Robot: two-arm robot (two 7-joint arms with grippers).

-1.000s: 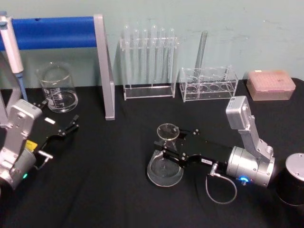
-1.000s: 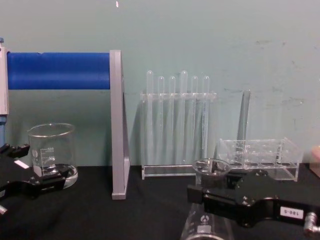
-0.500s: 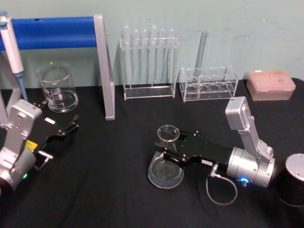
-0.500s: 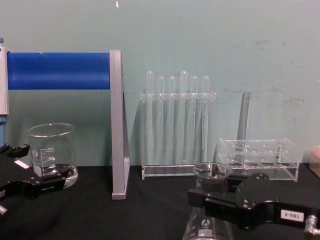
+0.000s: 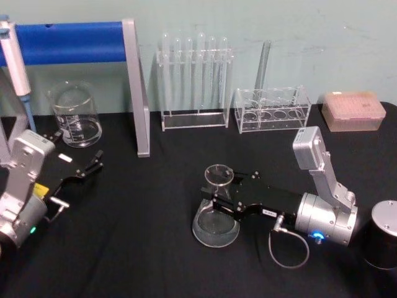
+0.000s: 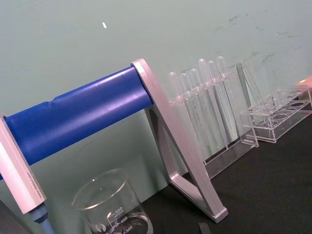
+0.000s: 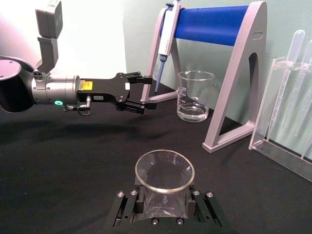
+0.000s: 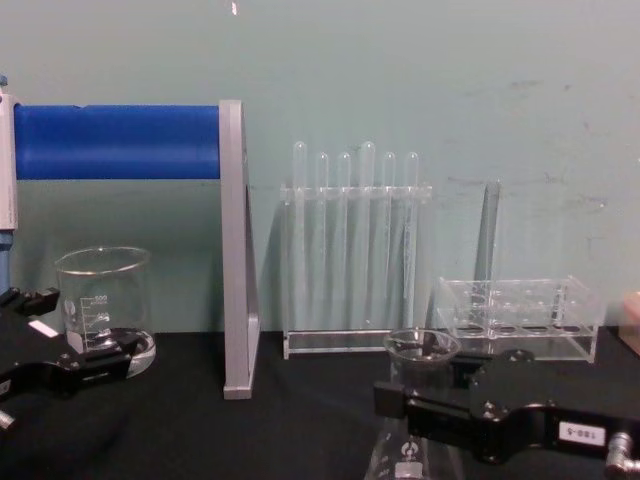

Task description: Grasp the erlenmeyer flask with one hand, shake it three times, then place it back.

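The flask [image 5: 214, 225] stands upright just below the centre of the head view, over the black cloth [image 5: 142, 236]. I cannot tell whether its base touches the cloth. The right gripper [image 5: 218, 197] reaches in level from the lower right and is clamped narrow on the neck, just under the flared rim. The flask's long axis therefore runs vertical, crosswise to the fingers. Shaking or setting down falls to this arm, I judge. The left gripper [image 5: 93, 162] idles, fingers apart, at the left edge near the beaker [image 5: 75, 118].
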